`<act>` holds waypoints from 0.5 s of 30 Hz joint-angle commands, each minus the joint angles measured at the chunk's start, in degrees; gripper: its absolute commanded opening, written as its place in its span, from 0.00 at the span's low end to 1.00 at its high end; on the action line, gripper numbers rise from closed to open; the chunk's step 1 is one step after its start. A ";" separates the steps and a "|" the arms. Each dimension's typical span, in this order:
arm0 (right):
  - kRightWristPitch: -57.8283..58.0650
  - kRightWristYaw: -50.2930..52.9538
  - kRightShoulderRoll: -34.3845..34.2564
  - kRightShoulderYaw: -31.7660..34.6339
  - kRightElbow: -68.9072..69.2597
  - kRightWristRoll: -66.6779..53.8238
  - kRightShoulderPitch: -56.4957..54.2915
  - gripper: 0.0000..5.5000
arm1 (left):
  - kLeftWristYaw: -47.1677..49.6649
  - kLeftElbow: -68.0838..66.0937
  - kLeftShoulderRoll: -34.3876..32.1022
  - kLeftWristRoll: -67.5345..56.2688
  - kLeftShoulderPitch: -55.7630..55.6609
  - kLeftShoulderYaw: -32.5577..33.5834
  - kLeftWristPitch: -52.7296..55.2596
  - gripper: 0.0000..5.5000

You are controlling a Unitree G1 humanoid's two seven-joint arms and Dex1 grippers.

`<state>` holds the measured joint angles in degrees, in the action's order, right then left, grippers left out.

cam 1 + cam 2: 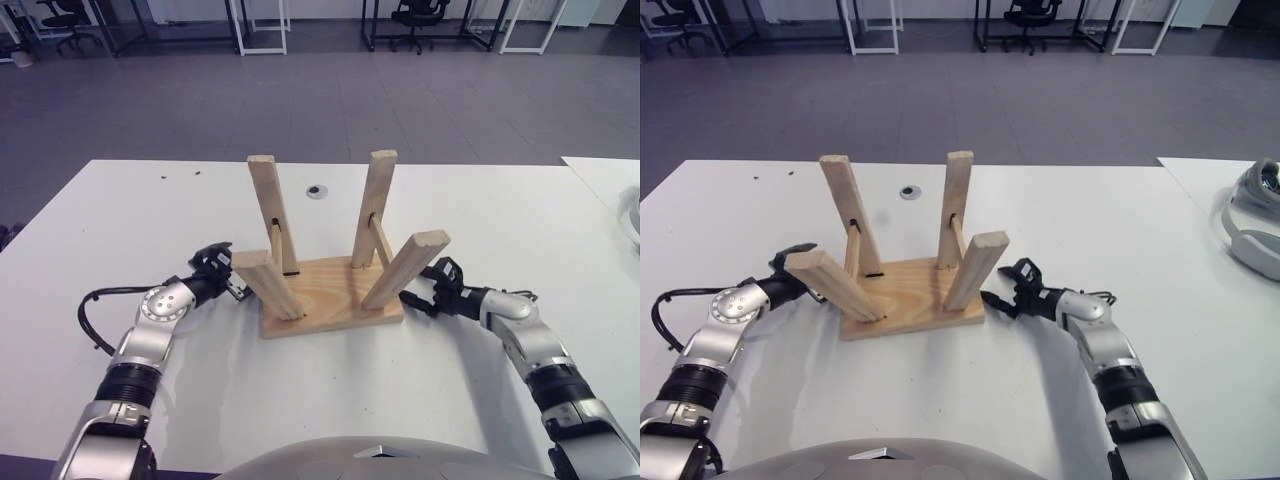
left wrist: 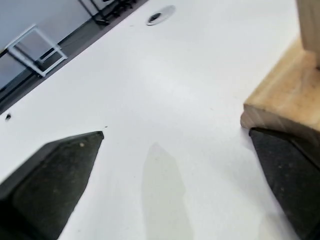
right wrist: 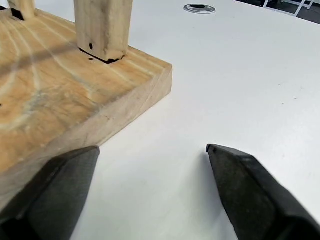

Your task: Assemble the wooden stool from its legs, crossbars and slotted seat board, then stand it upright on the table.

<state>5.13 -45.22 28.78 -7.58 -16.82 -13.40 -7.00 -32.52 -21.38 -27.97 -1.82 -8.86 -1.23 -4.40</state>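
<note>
The wooden stool lies upside down in the middle of the white table. Its seat board point(image 1: 330, 300) rests flat, and the legs point(image 1: 272, 210) stand up out of its slots, the front ones point(image 1: 405, 270) leaning outward. Thin crossbars point(image 1: 276, 245) run between the legs. My left gripper point(image 1: 228, 275) is open at the board's left edge, with one finger point(image 2: 285, 170) close against the board's corner point(image 2: 285, 100). My right gripper point(image 1: 420, 290) is open at the board's right edge. There, one finger point(image 3: 55, 185) sits by the board's side point(image 3: 60, 100), below a slotted leg point(image 3: 102, 27).
A round cable grommet point(image 1: 317, 191) sits in the table behind the stool. A white headset-like object point(image 1: 1252, 215) lies on a neighbouring table at the far right. Bare tabletop surrounds the stool, and beyond the far edge is open floor with chairs and frames.
</note>
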 commanded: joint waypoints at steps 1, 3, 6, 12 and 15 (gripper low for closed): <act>1.84 8.21 0.92 4.76 5.95 2.70 6.36 0.73 | 3.89 6.89 0.45 -1.42 10.09 4.47 -0.14 0.98; 2.93 10.56 0.89 5.90 10.23 3.36 10.02 0.73 | 5.48 11.34 -0.20 -0.35 16.42 5.39 0.32 0.98; 5.45 11.19 0.46 4.29 17.77 4.11 16.18 0.73 | 4.72 18.75 -1.13 1.26 25.57 3.48 2.21 0.98; 12.70 11.48 -2.84 -2.04 28.88 3.22 17.95 0.73 | 1.73 34.86 0.10 0.93 28.29 -6.32 14.67 0.98; 19.94 9.21 -2.49 -1.51 37.90 -3.08 17.87 0.73 | 1.58 44.02 2.13 -6.54 27.18 -5.47 23.20 0.98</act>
<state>19.48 -31.88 27.63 -6.01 12.08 -9.31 11.26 -27.76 15.43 -29.43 -1.81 17.95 -1.91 12.46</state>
